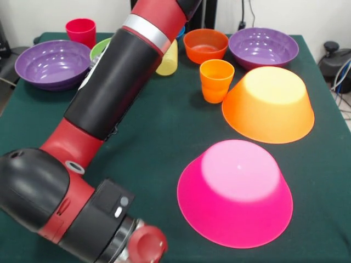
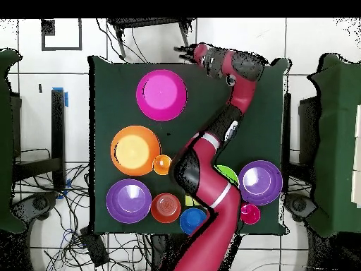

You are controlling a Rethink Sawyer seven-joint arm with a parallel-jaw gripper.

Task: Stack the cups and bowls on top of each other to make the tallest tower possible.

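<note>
The large pink bowl (image 1: 236,192) (image 2: 161,94) and the large orange bowl (image 1: 269,104) (image 2: 135,150) lie upside down on the table. The orange cup (image 1: 216,80) (image 2: 162,164) stands upright beside the orange bowl. The small orange-red bowl (image 1: 205,45) (image 2: 166,207), two purple bowls (image 1: 263,47) (image 1: 52,63) and the red cup stand upright at the robot's side, and the pale yellow cup lies on its side there. The green bowl (image 1: 101,48) and blue bowl (image 2: 192,220) are mostly hidden by the arm. My gripper (image 2: 183,51) shows only in the overhead view, at the table's edge beyond the pink bowl, apart from it.
The arm (image 1: 118,82) stretches across the green table (image 1: 159,137) from the robot's side to the opposite edge, and its wrist fills the front view's lower left. Dark furniture and cables surround the table (image 2: 275,106) in the overhead view.
</note>
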